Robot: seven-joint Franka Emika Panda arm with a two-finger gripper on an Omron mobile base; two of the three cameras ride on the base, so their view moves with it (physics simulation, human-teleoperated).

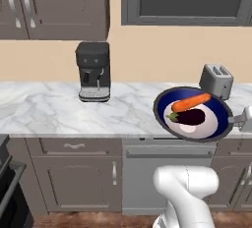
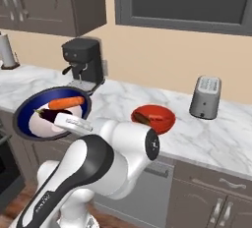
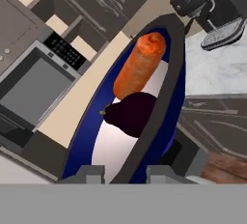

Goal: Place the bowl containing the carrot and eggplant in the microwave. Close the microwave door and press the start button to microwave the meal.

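The two-finger claw [image 3: 125,172] is closed on the near rim of the round dark blue bowl with a white inner centre [image 1: 220,124], holding it tilted in the air in front of the marble worktop [image 1: 49,106]. In the left base view the claw itself is cut off at the right edge. The slim bright orange carrot [image 1: 191,102] and the glossy dark purple eggplant [image 1: 188,118] lie touching each other inside the bowl. Behind the bowl, a silver toaster [image 1: 216,80] is partly covered by the rim. A black coffee machine [image 1: 93,71] stands on the worktop to the left. In the right base view, a red bowl [image 2: 153,118] sits on the worktop, its contents hard to make out.
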